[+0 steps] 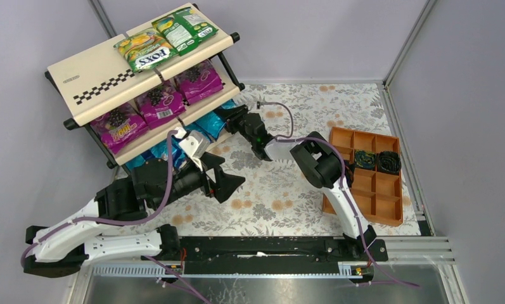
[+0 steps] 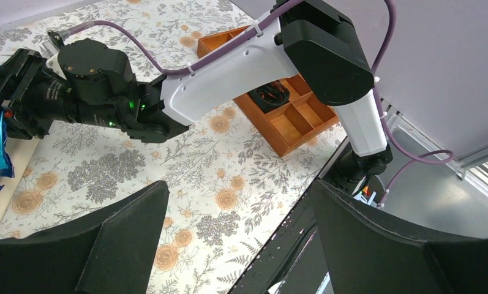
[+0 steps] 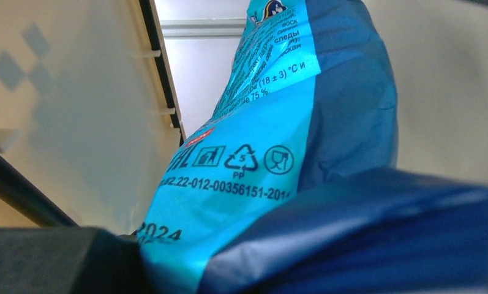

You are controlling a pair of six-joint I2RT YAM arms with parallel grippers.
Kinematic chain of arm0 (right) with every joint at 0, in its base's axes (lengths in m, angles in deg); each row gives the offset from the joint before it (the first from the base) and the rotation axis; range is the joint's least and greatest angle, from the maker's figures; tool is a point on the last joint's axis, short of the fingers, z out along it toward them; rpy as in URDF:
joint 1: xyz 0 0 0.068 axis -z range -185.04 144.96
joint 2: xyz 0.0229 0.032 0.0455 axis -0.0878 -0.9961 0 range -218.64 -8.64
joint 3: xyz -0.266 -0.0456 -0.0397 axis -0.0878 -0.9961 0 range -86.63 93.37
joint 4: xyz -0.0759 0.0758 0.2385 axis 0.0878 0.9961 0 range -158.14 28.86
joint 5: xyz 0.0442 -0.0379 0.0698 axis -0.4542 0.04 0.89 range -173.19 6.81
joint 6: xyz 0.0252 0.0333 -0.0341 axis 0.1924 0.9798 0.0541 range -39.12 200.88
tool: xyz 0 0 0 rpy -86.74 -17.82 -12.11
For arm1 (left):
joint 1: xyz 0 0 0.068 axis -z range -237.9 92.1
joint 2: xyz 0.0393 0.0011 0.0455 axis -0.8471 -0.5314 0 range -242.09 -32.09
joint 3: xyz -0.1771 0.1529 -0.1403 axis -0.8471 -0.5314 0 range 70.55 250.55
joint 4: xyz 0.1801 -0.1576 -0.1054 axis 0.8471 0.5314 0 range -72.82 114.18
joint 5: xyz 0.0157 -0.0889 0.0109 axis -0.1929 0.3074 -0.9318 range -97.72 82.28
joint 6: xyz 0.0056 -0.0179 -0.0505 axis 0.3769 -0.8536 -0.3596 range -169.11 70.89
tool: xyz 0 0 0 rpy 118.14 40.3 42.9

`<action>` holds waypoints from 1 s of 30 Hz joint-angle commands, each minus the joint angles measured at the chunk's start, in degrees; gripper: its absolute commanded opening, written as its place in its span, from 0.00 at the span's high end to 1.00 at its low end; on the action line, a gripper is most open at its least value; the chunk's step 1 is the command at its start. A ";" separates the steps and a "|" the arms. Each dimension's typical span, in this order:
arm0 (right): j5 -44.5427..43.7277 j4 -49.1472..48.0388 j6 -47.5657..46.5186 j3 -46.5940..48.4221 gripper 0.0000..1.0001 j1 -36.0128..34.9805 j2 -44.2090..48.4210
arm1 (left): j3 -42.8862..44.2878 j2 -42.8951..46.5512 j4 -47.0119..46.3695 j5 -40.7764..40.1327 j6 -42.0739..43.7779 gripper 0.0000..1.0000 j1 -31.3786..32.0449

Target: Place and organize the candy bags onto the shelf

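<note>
Two green-yellow FOX'S bags (image 1: 145, 49) sit side by side on the right half of the top board of the shelf (image 1: 91, 73), labels up. Three magenta bags (image 1: 161, 102) are lined up along the middle tier, and some blue bags (image 1: 164, 152) poke out of the bottom tier under them. The right gripper (image 1: 229, 115) is shoved in at the right-hand end of that bottom tier, right up against a blue packet (image 3: 259, 153). From its wrist camera the packet fills about half the view, printed back side showing (recycling symbols, a long code, "2024"), with a cream board and a black frame tube behind it. One dark finger (image 3: 45, 260) shows in the lower left corner, touching the packet. Honestly, I can't tell whether the jaws are clamped on it or just resting against it, since the packet hides everything else. The left gripper (image 2: 239, 190) hangs over the flowery tablecloth (image 1: 281, 196) just in front of the shelf, its fingers spread wide with only cloth showing between them. Off to the right, well apart from the shelf, there's an orange-brown compartment tray (image 1: 370, 190) with dark coiled things (image 1: 388, 162) in three neighbouring compartments.
</note>
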 commanded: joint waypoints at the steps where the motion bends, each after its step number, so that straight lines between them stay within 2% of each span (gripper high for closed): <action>1: 0.56 -5.72 -0.32 3.83 0.74 -2.11 4.14 | 2.33 -0.61 -1.37 0.28 -0.20 0.09 0.03; 7: 1.21 -5.31 -0.86 5.21 0.74 -2.39 3.76 | 2.65 -1.44 -1.44 0.54 0.13 0.08 0.03; 18: -0.54 0.74 -3.07 16.42 0.72 -1.79 -2.83 | 3.73 -2.15 -1.33 0.70 0.03 0.08 0.03; 25: -1.74 3.12 -3.57 17.78 0.70 0.52 -6.03 | 4.03 -2.24 -1.20 1.10 -0.88 0.08 0.03; 30: -1.31 4.58 -4.82 15.87 0.63 1.73 -6.81 | 4.21 -2.93 -1.27 1.44 -1.11 0.08 0.03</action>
